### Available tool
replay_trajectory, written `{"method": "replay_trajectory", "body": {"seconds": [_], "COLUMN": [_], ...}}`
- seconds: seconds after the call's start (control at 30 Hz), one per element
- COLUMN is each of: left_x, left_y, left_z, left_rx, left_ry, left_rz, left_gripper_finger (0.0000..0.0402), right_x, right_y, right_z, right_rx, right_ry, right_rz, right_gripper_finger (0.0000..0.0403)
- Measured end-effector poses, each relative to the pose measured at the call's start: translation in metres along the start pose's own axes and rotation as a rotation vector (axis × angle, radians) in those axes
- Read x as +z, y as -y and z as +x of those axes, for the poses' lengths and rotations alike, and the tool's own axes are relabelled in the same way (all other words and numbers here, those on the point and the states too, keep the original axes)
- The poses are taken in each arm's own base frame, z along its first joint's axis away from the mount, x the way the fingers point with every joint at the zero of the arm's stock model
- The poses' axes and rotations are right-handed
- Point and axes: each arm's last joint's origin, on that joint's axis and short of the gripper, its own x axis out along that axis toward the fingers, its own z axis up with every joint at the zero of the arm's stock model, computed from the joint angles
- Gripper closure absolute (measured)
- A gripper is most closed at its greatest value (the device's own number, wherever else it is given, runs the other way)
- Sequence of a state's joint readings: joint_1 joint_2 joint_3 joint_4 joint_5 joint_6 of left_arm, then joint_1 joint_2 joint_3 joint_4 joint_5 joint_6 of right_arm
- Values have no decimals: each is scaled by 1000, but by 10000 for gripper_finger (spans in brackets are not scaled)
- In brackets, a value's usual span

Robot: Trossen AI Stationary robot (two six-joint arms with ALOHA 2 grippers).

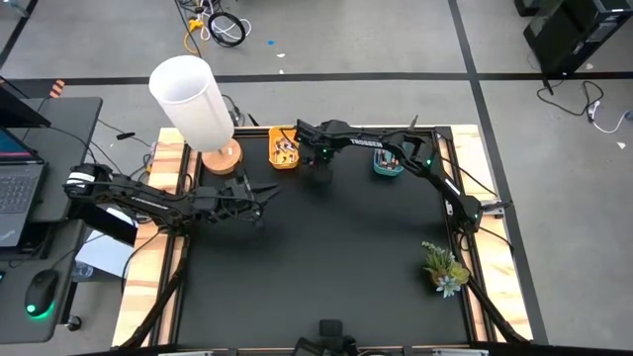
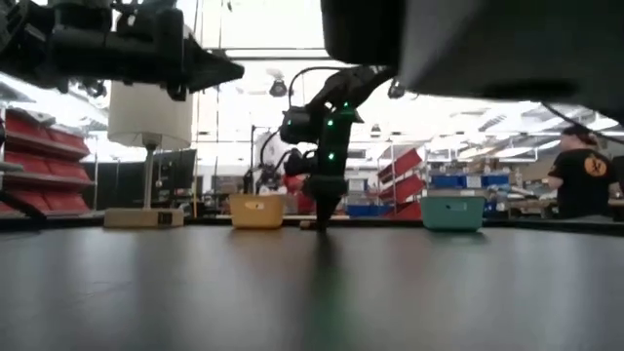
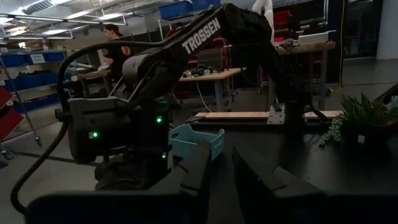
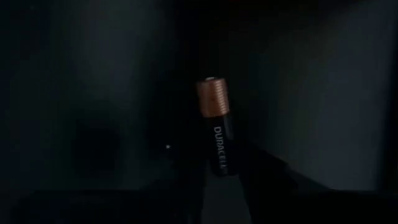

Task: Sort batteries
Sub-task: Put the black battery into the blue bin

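The black-topped counter (image 1: 326,267) lay mostly bare toward its near edge, with a small green potted plant (image 1: 442,267) by the right rim. The right gripper (image 1: 318,170) hung low at the far edge, between the small yellow plastic bin (image 1: 284,148) and the small teal plastic bin (image 1: 387,161). Only its wrist view showed the dark, copper-ended cylindrical battery (image 4: 215,124), jaws clenched on its lower end. The left gripper (image 1: 265,195) hovered left of centre, jaws slightly parted around nothing. A white-shaded lamp (image 1: 193,101) stood far left; a person (image 2: 582,172) stood in the room beyond.
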State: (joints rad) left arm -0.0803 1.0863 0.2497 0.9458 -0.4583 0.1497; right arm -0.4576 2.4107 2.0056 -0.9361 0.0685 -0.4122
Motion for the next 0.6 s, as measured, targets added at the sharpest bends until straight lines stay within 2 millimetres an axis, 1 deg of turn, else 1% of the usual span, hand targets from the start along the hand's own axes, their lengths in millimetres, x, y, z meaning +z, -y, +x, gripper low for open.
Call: {"method": "replay_trajectory", "body": {"seconds": [0.07, 0.13, 0.43, 0.53, 0.6], "left_x": [0, 0, 0, 0, 0], "left_y": [0, 0, 0, 0, 0], "left_z": [0, 0, 0, 0, 0], "left_rx": [0, -1, -4, -4, -4], "left_ry": [0, 0, 0, 0, 0], "left_rz": [0, 0, 0, -1, -1], "left_gripper_finger": [332, 332, 332, 332, 332], "right_x": [-1, -2, -3, -3, -6], "right_y": [0, 0, 0, 1, 2], "right_z": [0, 0, 0, -4, -11], "right_rx": [1, -2, -22, -27, -28], "right_ry": [-12, -21, -39, -40, -62], "right_rz": [-3, -12, -56, -59, -62], "right_gripper_finger": [323, 335, 341, 342, 341]}}
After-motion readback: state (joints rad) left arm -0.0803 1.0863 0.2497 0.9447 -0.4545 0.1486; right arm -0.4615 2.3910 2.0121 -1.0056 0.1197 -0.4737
